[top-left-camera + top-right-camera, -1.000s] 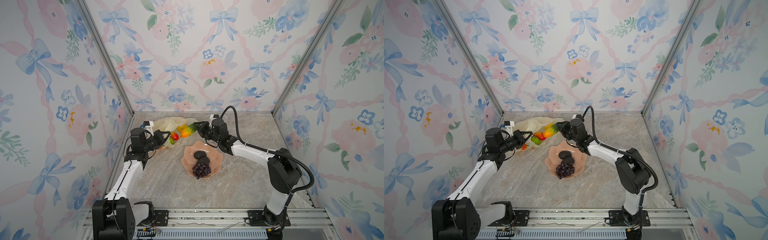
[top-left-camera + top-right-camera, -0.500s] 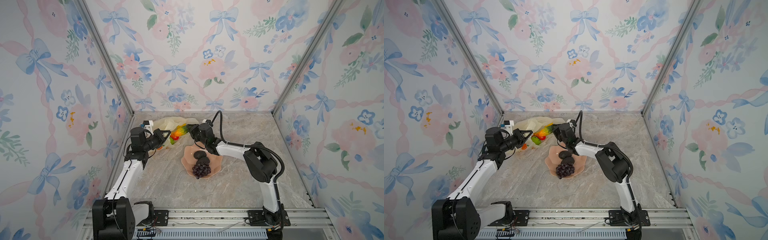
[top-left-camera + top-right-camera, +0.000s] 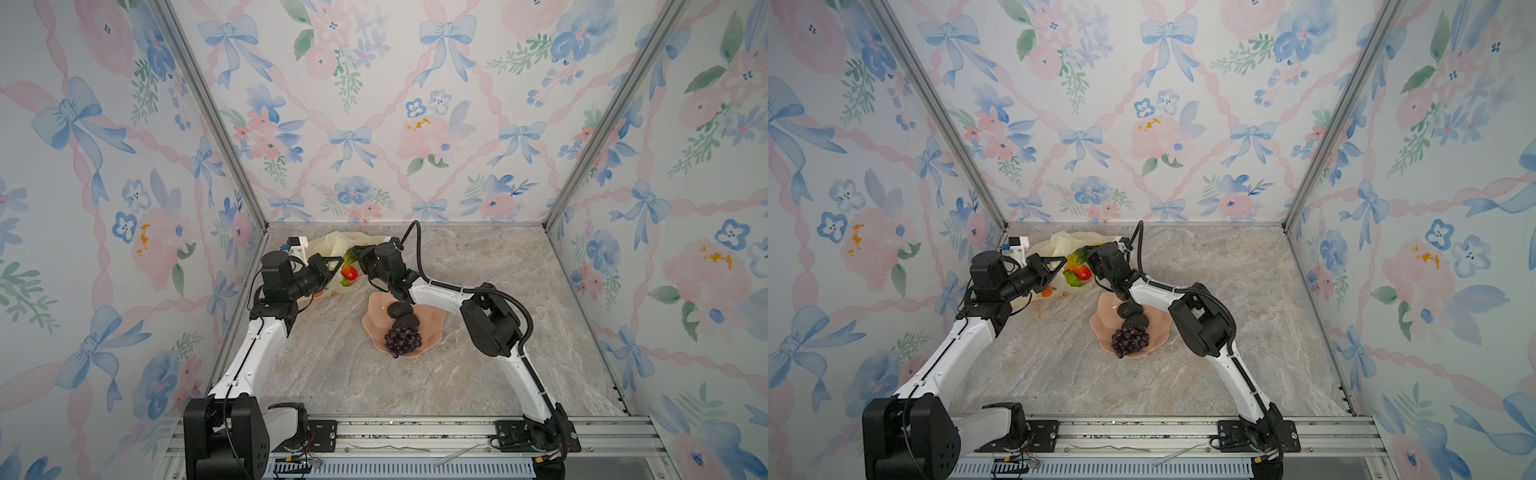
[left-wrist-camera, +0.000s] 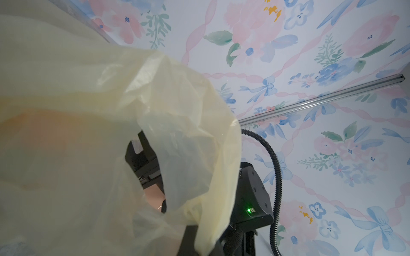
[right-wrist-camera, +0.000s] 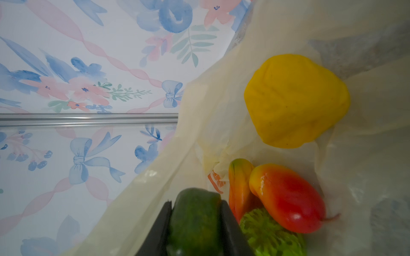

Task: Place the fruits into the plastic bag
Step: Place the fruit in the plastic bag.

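The pale-yellow plastic bag (image 3: 337,244) (image 3: 1059,245) lies at the back left of the table. My left gripper (image 3: 331,266) (image 3: 1054,266) is shut on its upper edge and holds the mouth up. At that mouth my right gripper (image 5: 196,221) (image 3: 358,254) is shut on the green end of a long green, yellow and orange fruit. Inside the bag (image 5: 366,166) lie a yellow lemon (image 5: 295,99), a red-orange mango (image 5: 288,197) (image 3: 350,273), a second mango (image 5: 238,188) and a bumpy green ball (image 5: 268,235). In the left wrist view the bag (image 4: 88,110) hides the left jaws.
A salmon-pink scalloped bowl (image 3: 434,322) (image 3: 1160,328) stands mid-table under the right forearm. It holds two black avocados (image 3: 400,309) (image 3: 406,321) and a purple grape bunch (image 3: 402,338) (image 3: 1129,338). Floral walls close in the left, back and right sides.
My right gripper has carried the long fruit leftward from above the bowl's far edge to the bag's mouth. The left arm and the bag's held edge have stayed put.
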`<state>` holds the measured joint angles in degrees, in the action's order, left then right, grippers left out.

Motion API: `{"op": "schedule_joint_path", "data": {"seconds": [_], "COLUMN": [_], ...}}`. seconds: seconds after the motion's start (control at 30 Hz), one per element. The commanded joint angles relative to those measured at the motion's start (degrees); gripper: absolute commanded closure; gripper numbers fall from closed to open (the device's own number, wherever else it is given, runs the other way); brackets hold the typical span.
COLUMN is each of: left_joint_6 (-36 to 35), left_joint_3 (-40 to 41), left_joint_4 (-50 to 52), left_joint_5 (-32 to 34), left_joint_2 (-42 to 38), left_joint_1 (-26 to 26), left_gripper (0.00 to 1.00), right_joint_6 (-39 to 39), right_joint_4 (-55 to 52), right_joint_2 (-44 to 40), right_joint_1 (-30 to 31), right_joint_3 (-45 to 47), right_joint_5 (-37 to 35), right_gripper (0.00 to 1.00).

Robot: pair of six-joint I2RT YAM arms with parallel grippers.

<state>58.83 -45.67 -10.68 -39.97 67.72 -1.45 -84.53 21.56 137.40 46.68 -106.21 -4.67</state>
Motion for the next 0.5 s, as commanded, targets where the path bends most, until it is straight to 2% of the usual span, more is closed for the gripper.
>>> {"op": "schedule_joint_path", "data": {"seconds": [0.0,0.17,0.27,0.37,0.47], "left_joint_6": [0.06,0.06,0.06,-0.08,-0.20], "left_joint_3": [-1.66,-1.66,-1.47,-1.36,-1.19], "left_joint_4": [-1.53,-1.94,-2.07,-2.07,-2.07], "left_joint_5": [-0.82,-0.63,-0.46,-0.23,-0.22], "left_joint_2": [0.63,1.18,1.18,0.96,0.84], "left_joint_1": [0.64,1.35,1.45,1.45,1.45], "left_gripper": [1.00,1.00,1.00,1.00,1.00], "right_joint_6": [-0.20,-0.19,-0.37,-0.18,1.85], "right_joint_4": [-3.90,-7.49,-8.37,-8.33,-9.91], "right_joint_2": [1.93,5.33,7.00,7.95,8.16], "right_joint_1": [1.11,2.06,2.52,2.63,2.72], "right_joint_3": [-4.31,-10.09,-12.53,-14.13,-16.38], "right_joint_5": [1.92,4.98,6.52,7.96,9.37], "right_gripper": [0.72,0.69,0.60,0.45,0.37]}}
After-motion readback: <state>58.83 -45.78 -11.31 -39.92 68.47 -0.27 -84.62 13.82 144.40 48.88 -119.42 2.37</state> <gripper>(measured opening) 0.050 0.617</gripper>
